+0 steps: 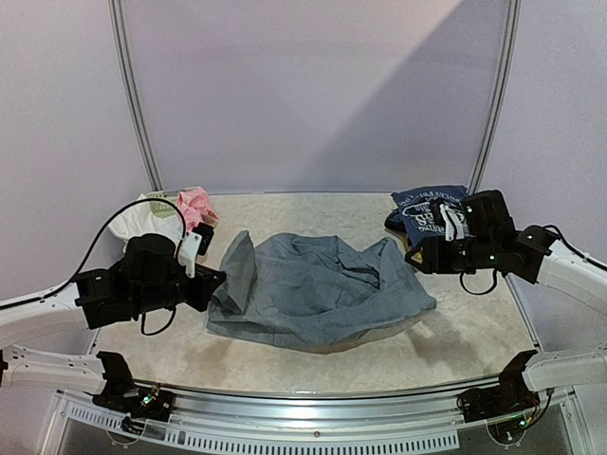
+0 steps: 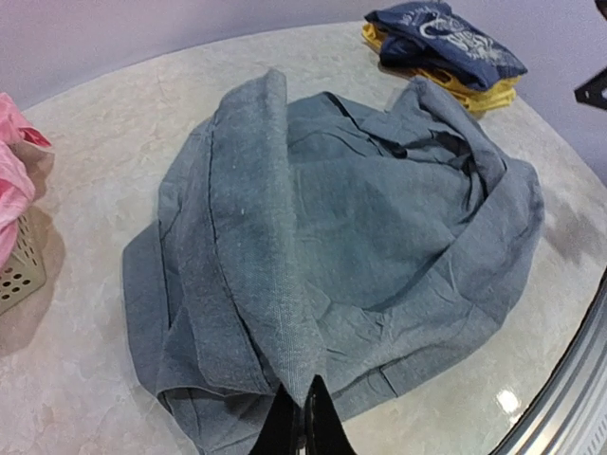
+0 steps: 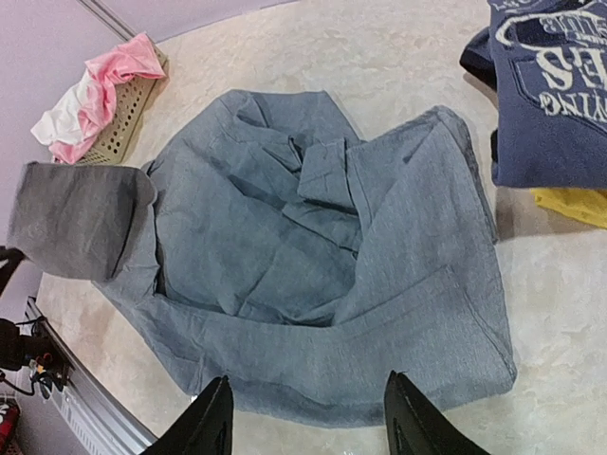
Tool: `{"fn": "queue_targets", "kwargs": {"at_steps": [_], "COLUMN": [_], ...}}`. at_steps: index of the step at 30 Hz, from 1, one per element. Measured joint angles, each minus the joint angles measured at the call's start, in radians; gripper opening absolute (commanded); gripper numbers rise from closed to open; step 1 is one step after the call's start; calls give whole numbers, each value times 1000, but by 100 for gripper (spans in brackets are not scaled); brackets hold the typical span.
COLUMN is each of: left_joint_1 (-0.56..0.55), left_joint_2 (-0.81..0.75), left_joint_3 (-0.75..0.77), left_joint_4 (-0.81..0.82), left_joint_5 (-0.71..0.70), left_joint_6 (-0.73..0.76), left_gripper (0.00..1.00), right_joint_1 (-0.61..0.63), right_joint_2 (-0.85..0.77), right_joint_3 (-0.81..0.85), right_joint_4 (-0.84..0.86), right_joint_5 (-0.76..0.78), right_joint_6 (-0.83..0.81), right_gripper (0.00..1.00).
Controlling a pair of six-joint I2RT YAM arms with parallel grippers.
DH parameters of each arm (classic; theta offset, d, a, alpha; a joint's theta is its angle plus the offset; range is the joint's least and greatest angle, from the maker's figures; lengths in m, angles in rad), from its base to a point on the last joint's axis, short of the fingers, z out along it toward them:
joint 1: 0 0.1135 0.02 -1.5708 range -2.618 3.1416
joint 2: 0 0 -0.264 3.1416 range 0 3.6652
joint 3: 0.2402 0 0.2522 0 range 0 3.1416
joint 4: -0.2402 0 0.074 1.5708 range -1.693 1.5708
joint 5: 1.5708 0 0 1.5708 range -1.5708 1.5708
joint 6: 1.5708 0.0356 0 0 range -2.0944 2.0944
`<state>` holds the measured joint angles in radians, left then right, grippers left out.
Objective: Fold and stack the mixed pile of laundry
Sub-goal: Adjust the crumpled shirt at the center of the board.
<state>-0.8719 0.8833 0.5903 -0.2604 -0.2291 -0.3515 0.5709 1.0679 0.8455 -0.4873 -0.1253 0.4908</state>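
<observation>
Risk one: losing the pinch. Only a narrow ridge of the large grey crumpled cotton trousers (image 2: pixel 360 237) clamped in the left gripper (image 2: pixel 305 424), fingers clenched tight together. Likely to slip free under the weight of the slack bulk if hauled up or sideways too fast.

Risk two: folding in a mess. Legs and waist bunched over one another, no clean edge on show. Any fold made now would probably lock in the creases and give a lumpy stack.

Risk three: disturbing the finished pile. Fingers of the right gripper (image 3: pixel 308 422) spread wide, released, nothing between them. Folded navy printed cotton tee (image 3: pixel 560 85) on a yellow cloth piece (image 3: pixel 574 204) close ahead at its right, easy to drag askew with a careless sweep.

Position, from the left gripper: trousers directly ahead and below, ridge running away from the pinch toward the far side, the rest slumped on the pale marbled tabletop (image 2: pixel 104 398). Pink and white soft cloth pieces (image 2: pixel 14 161) off to its left in a pale lattice plastic basket (image 2: pixel 19 270), apart from the trousers.

Position, from the right gripper: near hem just beyond and beneath the open fingers, bulk ahead and leftward. Raised grey flap at far left, apparently the part held by the other arm.
</observation>
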Motion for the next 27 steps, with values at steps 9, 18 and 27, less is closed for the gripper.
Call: {"fn": "queue_targets", "kwargs": {"at_steps": [9,18,27], "left_joint_1": [-147,-209,-365], "left_joint_2": [126,328,741], "left_joint_3": [18,98,434], "left_joint_4": [-76,-40,-61], "left_joint_5": [69,328,539], "left_joint_6": [14,76,232], "left_gripper": [7,8,11], "right_joint_1": [6,7,7], "right_joint_2": [135,151,152], "right_joint_3": [29,29,7], "right_joint_4": [108,209,241], "right_joint_5": [-12,10,58], "right_joint_6": [-69,-114,-143], "right_gripper": [62,64,64]}}
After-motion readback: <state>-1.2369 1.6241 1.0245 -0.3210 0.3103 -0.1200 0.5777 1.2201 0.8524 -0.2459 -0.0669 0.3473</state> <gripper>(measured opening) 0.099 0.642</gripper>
